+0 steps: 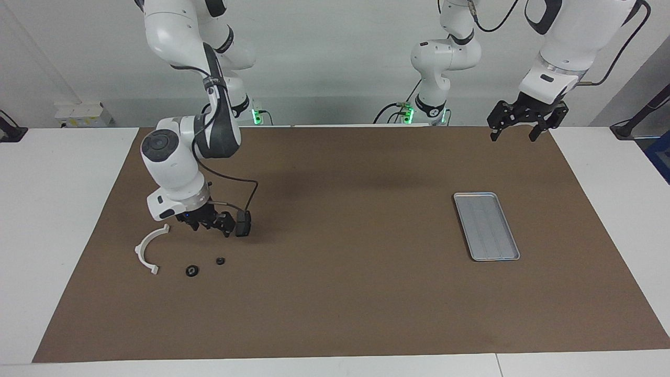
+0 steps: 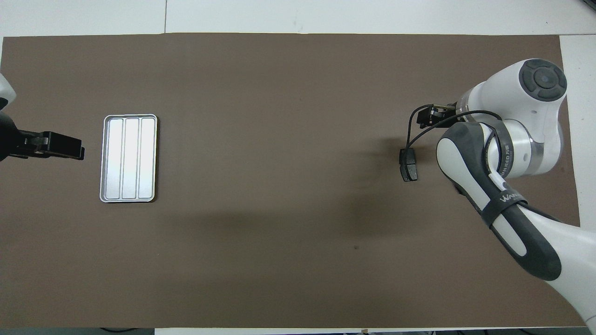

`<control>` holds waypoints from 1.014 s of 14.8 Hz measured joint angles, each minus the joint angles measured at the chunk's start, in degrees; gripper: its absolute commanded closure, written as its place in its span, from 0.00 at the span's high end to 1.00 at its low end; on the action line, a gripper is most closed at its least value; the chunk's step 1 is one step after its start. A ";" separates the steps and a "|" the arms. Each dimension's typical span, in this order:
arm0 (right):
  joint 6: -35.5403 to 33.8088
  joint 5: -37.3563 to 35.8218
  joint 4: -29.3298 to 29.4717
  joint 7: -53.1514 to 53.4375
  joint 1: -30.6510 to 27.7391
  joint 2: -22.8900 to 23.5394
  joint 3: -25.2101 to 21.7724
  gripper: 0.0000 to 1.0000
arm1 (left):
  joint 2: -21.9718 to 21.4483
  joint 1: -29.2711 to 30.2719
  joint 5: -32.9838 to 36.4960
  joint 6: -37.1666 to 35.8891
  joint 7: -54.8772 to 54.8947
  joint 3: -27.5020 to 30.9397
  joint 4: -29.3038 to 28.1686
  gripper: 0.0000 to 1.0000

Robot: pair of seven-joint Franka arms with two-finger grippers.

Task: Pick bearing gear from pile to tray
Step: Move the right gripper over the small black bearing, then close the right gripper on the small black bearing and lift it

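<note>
Overall scene: a white counter (image 1: 52,209) carried a brown mat (image 1: 340,293) that held every part.
Right claw (image 1: 212,224): released and holding nothing, it hung low over the mat at the left of the facing view, between the white half-ring bracket (image 1: 139,251) and a dark grey plate (image 1: 243,224). Whether it touched the plate could not be told.
Right claw from overhead (image 2: 429,116): at the right of the frame, just above the plate (image 2: 409,165), with the arm covering the other loose parts.
Rings: the larger black ring (image 1: 192,270) and the smaller black ring (image 1: 220,260) lay on the mat just below the claw in the facing view, untouched.
Tray (image 1: 487,226): at the right of the facing view, at the left overhead (image 2: 129,158), with nothing in it.
Left claw (image 1: 513,137): released, waiting in the air at the upper right of the facing view.
</note>
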 measured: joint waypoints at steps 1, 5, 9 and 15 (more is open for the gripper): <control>0.37 0.00 0.97 0.75 0.00 1.28 -0.02 1.00 | 0.00 0.00 0.00 0.00 0.00 0.00 0.00 1.00; 0.44 -0.03 6.23 3.52 0.23 6.63 0.00 0.95 | 0.00 0.00 0.00 0.00 0.00 0.00 0.00 1.00; 2.90 -1.25 9.07 4.55 0.84 11.18 0.02 0.89 | 0.00 0.00 0.00 0.00 0.00 0.00 0.00 1.00; 4.25 -2.67 9.44 5.49 0.77 12.57 -0.01 0.74 | 0.00 0.00 0.00 0.00 0.00 0.00 0.00 1.00</control>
